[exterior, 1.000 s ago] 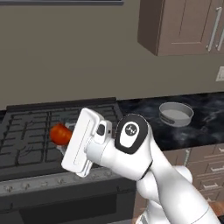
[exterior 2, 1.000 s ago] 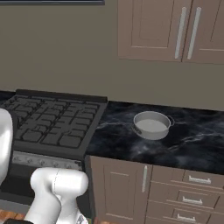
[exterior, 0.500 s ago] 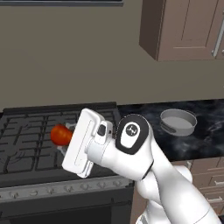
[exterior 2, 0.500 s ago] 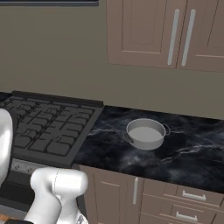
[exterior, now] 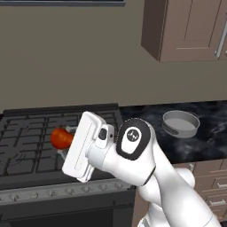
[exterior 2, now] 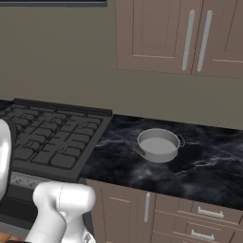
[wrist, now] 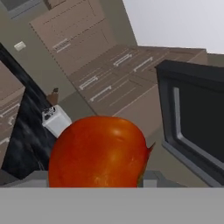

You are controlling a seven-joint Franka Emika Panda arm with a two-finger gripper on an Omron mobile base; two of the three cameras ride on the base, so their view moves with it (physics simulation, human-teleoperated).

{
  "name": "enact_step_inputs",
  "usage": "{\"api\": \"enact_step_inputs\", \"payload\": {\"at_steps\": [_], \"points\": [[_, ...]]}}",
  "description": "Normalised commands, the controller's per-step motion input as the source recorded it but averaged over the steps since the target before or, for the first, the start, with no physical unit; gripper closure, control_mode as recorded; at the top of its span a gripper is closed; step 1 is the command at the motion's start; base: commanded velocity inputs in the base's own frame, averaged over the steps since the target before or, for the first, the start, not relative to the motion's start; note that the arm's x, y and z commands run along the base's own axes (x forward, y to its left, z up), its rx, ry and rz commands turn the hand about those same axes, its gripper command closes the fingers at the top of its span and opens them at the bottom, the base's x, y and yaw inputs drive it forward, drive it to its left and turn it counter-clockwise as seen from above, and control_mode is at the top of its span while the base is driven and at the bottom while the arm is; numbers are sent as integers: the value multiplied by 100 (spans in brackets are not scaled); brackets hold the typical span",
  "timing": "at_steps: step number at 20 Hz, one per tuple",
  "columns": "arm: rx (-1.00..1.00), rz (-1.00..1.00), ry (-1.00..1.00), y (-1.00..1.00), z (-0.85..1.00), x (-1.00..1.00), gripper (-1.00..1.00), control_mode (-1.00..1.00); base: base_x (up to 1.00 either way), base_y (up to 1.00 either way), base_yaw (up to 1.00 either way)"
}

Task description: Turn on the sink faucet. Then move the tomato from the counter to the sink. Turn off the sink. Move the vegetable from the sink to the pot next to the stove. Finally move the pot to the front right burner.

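gripper (exterior: 61, 142) clamped on tomato (exterior: 61, 138), held above stove (exterior: 26, 137); pot (exterior 2: 158, 144) on counter (exterior 2: 209, 166) beside stove.

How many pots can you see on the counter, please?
1: the grey pot stands on the black counter, right of the stove, apart from the tomato in the gripper. None seems hidden.

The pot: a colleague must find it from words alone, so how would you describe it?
Start at the black stove and move right onto the glossy black marble counter. The pot stands there under the brown wall cabinets, apart from the stove. It is the round, shallow grey vessel with small side handles.
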Motion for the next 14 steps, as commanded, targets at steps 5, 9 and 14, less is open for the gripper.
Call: {"api": "enact_step_inputs", "payload": {"at_steps": [5, 9, 14], "points": [[6, -21, 18, -2, 4, 7, 100, -100, 0, 0, 0], [11, -25, 28, -24, 29, 0, 100, -100, 0, 0, 0], [1, -4, 0, -8, 13, -12, 100, -100, 0, 0, 0]]}}
